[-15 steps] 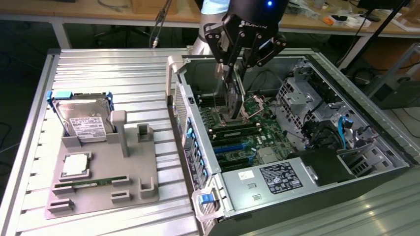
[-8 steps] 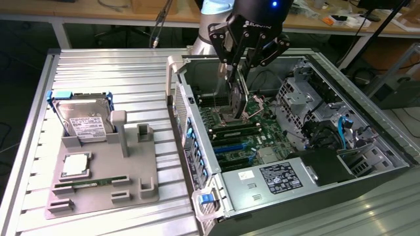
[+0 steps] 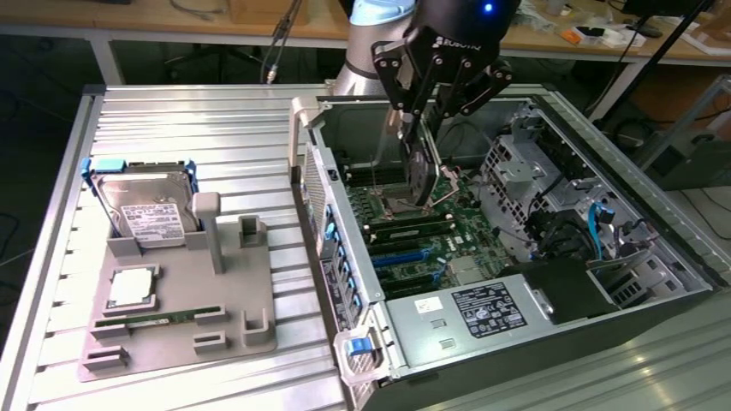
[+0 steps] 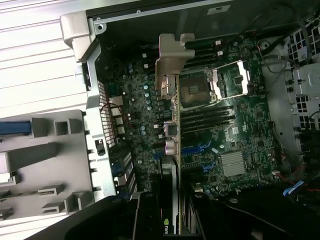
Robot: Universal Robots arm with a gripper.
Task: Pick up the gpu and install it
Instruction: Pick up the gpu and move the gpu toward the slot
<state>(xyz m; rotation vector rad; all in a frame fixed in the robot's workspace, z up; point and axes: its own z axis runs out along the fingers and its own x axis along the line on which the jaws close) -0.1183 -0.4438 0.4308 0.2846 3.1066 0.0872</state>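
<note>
Step in hand, by my read: gpu [image 3: 420, 163] carried inside the case [image 3: 639, 282], not yet seated. To do it well:
- keep card plumb, no sway
- long contact edge level & parallel w/ a blue PCIe slot [image 3: 400, 255]
- silver bracket [image 4: 172, 60] toward the perforated rear wall [image 4: 105, 115]
- stay clear of RAM sticks [image 3: 406, 227] & the open CPU socket [image 4: 192, 90]

Gpu hangs roughly level, bracket at its far end, over the socket area of the motherboard [image 4: 145, 115]. Can't tell if bracket touches the board.

Gripper [image 3: 429, 116] points straight down into the open case, jaws clamped on gpu's upper long edge, one finger per face. Arm reaches in from the table's far side.
</note>
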